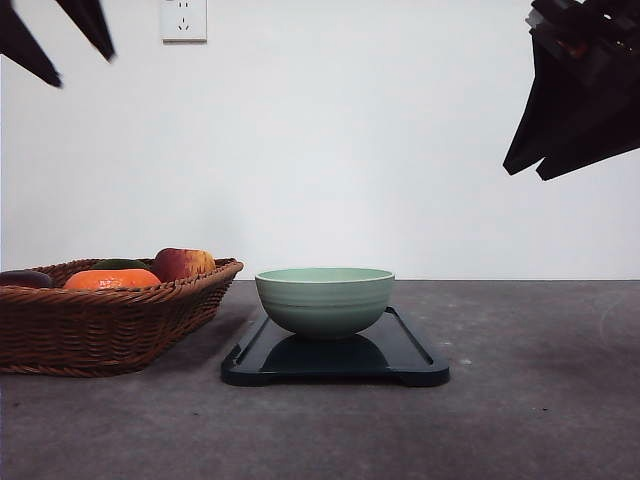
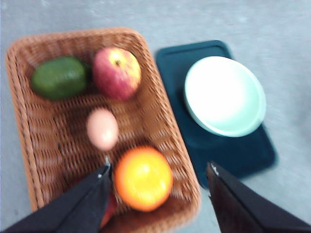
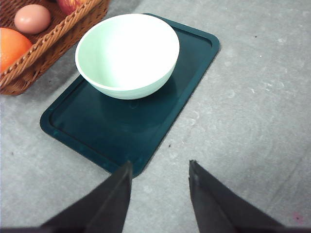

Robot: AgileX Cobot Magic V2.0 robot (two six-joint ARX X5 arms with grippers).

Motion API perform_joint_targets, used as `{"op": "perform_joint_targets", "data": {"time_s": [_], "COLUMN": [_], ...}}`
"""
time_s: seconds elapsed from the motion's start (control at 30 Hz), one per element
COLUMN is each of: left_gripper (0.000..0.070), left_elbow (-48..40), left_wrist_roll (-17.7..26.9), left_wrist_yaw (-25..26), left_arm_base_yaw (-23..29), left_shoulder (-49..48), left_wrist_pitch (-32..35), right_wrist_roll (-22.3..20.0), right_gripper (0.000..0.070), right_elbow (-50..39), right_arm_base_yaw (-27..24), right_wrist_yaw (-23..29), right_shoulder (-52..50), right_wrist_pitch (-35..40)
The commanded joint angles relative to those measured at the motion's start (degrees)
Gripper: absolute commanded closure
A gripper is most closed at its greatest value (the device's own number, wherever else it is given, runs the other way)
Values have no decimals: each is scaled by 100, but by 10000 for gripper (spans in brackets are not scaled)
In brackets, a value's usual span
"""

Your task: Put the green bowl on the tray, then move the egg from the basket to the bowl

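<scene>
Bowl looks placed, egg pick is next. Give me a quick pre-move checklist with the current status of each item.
1. Green bowl sits on the tray, upright: ok.
2. Bowl empty, ready for the egg: ok.
3. Egg lies in the basket, uncovered, apart from the apple and the orange: ok.
4. Left gripper open, empty, above the basket: ok.
5. Left gripper lined up over the egg: not ok; it hangs nearer the orange.
6. Right gripper open, holding nothing, above the table past the tray's corner: ok.
</scene>
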Motion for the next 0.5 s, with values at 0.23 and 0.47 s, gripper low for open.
{"op": "perform_joint_targets", "data": {"time_s": [0.23,0.47], "left_gripper": [296,221], "left_elbow": [576,581], "left_wrist_roll": [-43,-29], "left_wrist_yaw": [-576,-1031], "left_arm_base_yaw": [-248,-259], "left_shoulder": [1455,2185], "left_wrist_pitch": [94,442], "right_wrist_roll": [-41,-22], "right_gripper": [475,475], "right_elbow": [22,22], "right_arm_base_yaw": [28,28], "right_wrist_yaw": [3,9], "right_shoulder": [35,35], "right_wrist_pitch": [39,39]}}
